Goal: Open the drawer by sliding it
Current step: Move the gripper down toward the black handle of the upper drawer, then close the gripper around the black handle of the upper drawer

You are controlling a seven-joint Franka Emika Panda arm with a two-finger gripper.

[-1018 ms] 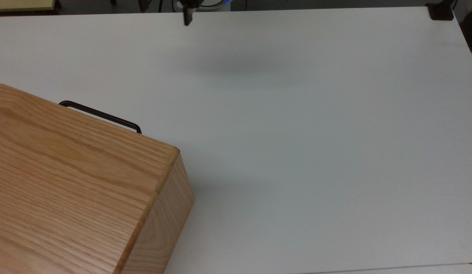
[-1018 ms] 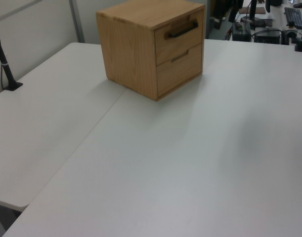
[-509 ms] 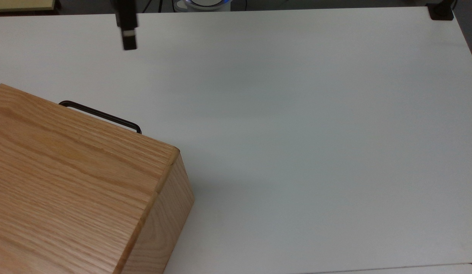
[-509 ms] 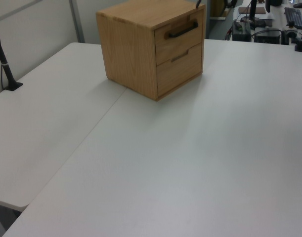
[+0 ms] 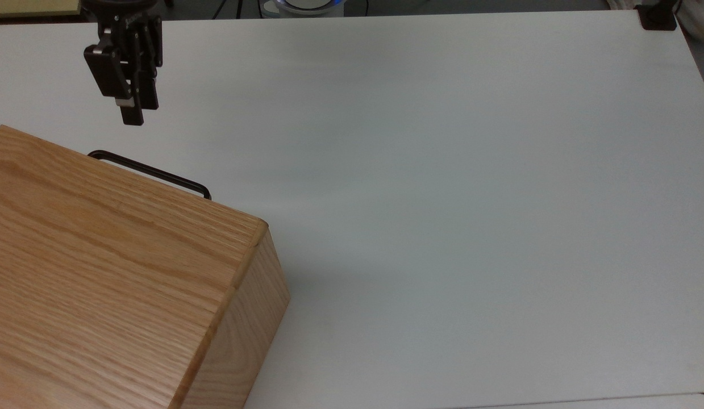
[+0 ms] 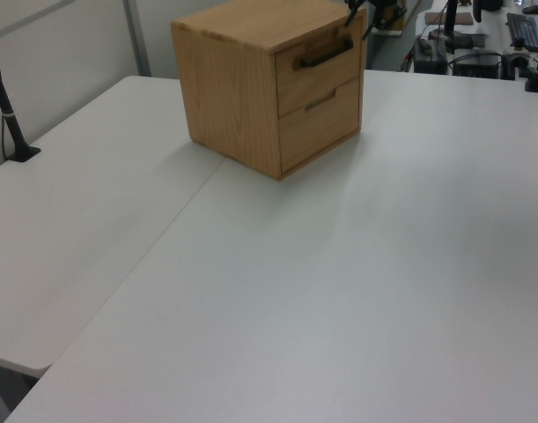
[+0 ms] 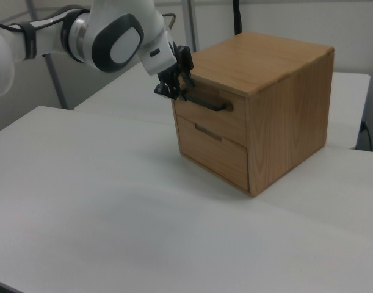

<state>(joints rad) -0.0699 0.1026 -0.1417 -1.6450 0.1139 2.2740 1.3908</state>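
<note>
- white table [image 5: 442, 170] carries an oak box casing [image 5: 101, 272], which serves as the landmark; cluttered desks sit behind it in the left view.
- a second ago the gripper [image 5: 133, 116] was far along the table's edge; it has since swept over to just in front of the casing, near the handle [image 5: 150, 172].
- its fingers are about half open, holding nothing.
- drawer [image 7: 210, 116], the casing's upper one, still sits flush and closed.
- approach looks nearly done; grasping comes next.
</note>
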